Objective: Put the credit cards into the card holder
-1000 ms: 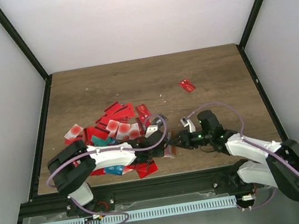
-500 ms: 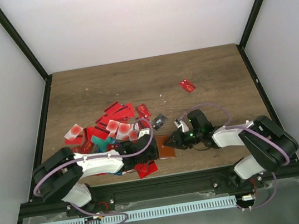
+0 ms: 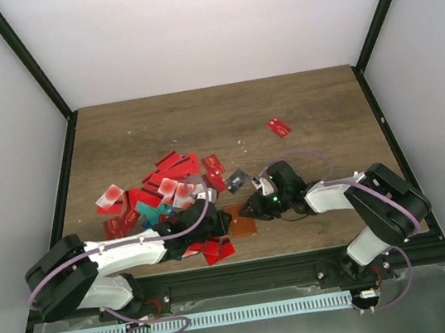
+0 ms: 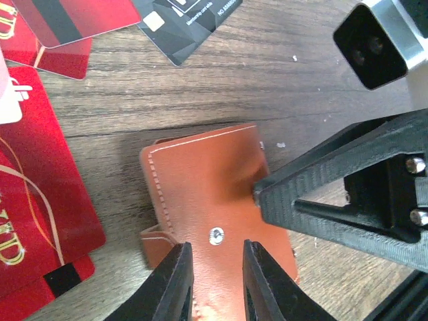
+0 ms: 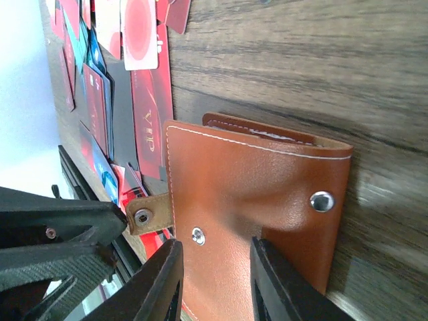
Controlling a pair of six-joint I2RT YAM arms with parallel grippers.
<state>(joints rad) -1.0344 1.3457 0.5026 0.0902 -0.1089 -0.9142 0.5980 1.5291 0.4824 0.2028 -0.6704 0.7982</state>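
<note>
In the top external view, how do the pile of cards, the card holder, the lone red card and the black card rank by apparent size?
1. pile of cards
2. card holder
3. lone red card and black card, which look alike; I do not rank them.

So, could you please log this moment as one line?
card holder closed, lying flat | left pincer open over it | right pincer open, pressing it | credit cards outside

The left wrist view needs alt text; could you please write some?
A folded brown card holder lies on the wooden table under the open left gripper, the right gripper's fingertip touching its right side. Red cards lie left, a black card above.
</note>
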